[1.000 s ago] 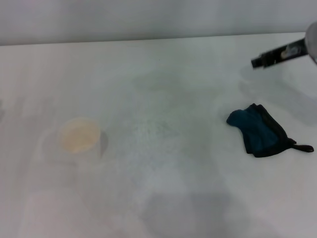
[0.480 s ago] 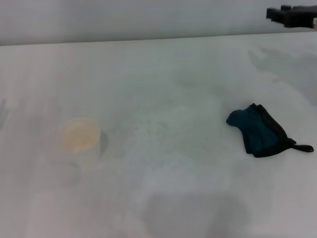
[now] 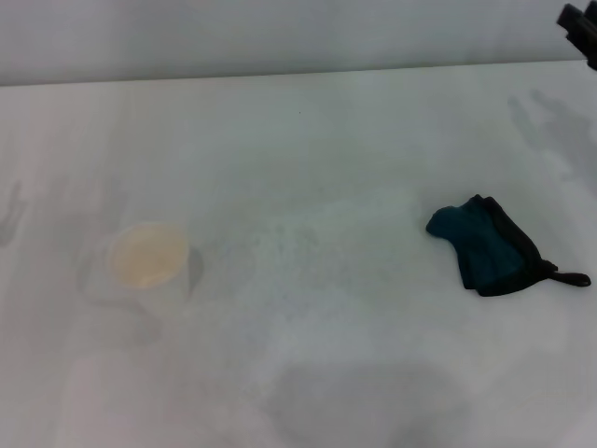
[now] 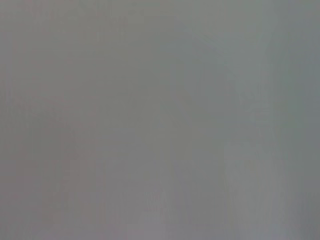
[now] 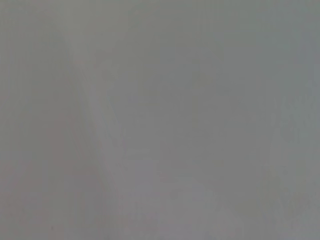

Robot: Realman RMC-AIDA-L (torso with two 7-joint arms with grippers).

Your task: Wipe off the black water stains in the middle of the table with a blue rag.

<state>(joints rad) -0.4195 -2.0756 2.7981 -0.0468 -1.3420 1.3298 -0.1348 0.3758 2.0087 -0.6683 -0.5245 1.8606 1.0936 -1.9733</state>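
Note:
The blue rag [image 3: 487, 246] lies crumpled on the white table [image 3: 308, 159] at the right, its black trim trailing toward the right edge. No dark blot shows on the table; the middle holds only faint grey smudges. My right gripper [image 3: 580, 28] shows only as a dark tip at the top right corner of the head view, high above and behind the rag. My left gripper is out of view. Both wrist views show only plain grey.
A white cup [image 3: 149, 261] with pale yellowish inside stands at the left of the table. The table's far edge [image 3: 280, 75] meets a grey wall.
My right gripper has risen and pulled away to the upper right, from above the table behind the rag to the frame's corner. The rag and cup have not moved.

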